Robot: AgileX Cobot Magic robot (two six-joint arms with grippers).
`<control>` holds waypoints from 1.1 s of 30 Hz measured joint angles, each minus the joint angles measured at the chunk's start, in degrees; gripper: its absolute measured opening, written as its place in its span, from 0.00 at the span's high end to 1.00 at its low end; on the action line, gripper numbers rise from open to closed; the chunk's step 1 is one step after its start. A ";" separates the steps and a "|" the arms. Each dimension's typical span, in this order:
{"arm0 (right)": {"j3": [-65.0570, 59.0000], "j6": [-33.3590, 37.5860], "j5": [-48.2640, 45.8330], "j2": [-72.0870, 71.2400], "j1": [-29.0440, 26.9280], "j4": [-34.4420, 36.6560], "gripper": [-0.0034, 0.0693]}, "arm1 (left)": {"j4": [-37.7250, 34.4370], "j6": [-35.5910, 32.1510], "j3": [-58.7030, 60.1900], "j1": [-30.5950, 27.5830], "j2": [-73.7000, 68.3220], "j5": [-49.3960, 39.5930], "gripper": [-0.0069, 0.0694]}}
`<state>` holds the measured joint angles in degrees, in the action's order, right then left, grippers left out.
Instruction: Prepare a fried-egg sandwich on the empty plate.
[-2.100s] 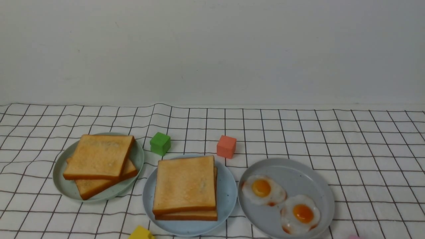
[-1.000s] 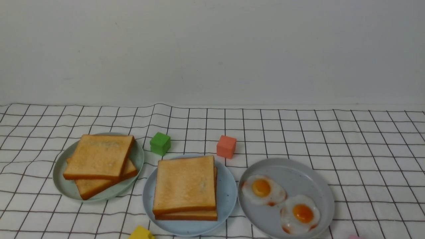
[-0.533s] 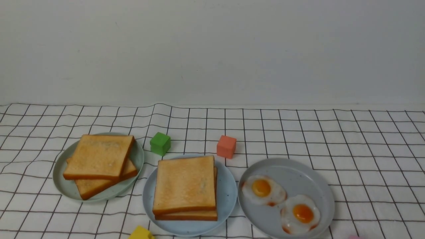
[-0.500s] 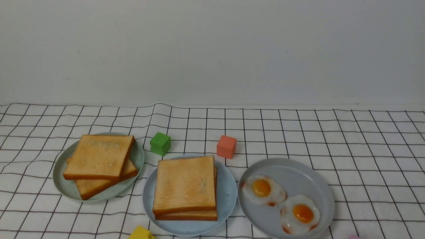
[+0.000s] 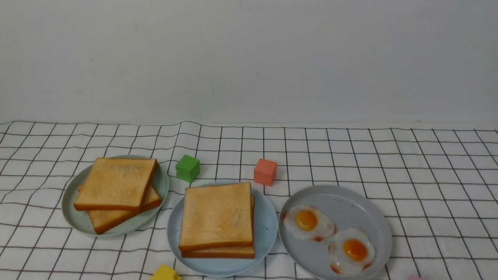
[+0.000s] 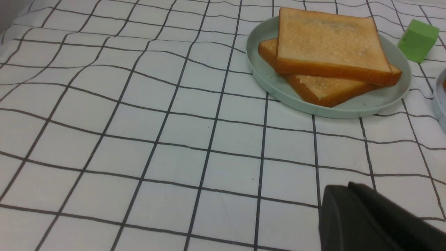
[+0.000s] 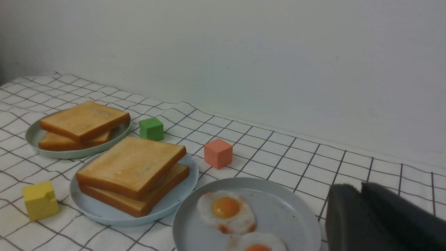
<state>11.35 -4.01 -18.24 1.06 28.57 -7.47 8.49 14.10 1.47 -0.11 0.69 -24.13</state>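
- Left gripper (image 6: pixel 339 195) shows only as dark fingers in its wrist view, pressed together with nothing between them, above bare checked tablecloth (image 6: pixel 181 132).
- Right gripper (image 7: pixel 360 193) appears in its own wrist view as two dark fingers lying close together near the grey plate (image 5: pixel 369 210); whether they quite meet I cannot tell, and they hold nothing.
- Neither arm shows in the front view.
- The fried-egg sandwich (image 5: pixel 217 218) sits on the light-blue plate (image 5: pixel 266 229), at the middle of the cloth's near edge: two toast slices stacked almost square to each other. No egg can be made out between them.
- On the grey plate, just to the right and nearly touching the blue one, lie two fried eggs (image 5: pixel 309 223) side by side.
- The pale green plate (image 5: pixel 160 186) on the left carries two more toast slices (image 5: pixel 116 183), the upper one skewed.
- A green cube (image 5: pixel 187 168) and an orange cube (image 5: pixel 265 171) stand behind the blue plate; a yellow cube (image 7: pixel 40 200) stands in front of it.
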 joint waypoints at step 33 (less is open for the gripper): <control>-12.35 5.74 -3.98 -1.70 -33.59 9.69 0.78 | 0.00 0.00 0.06 0.00 0.00 0.36 0.83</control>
<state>-1.00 1.72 -22.22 -0.64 -5.02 2.21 8.49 14.10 1.52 -0.11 0.69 -23.77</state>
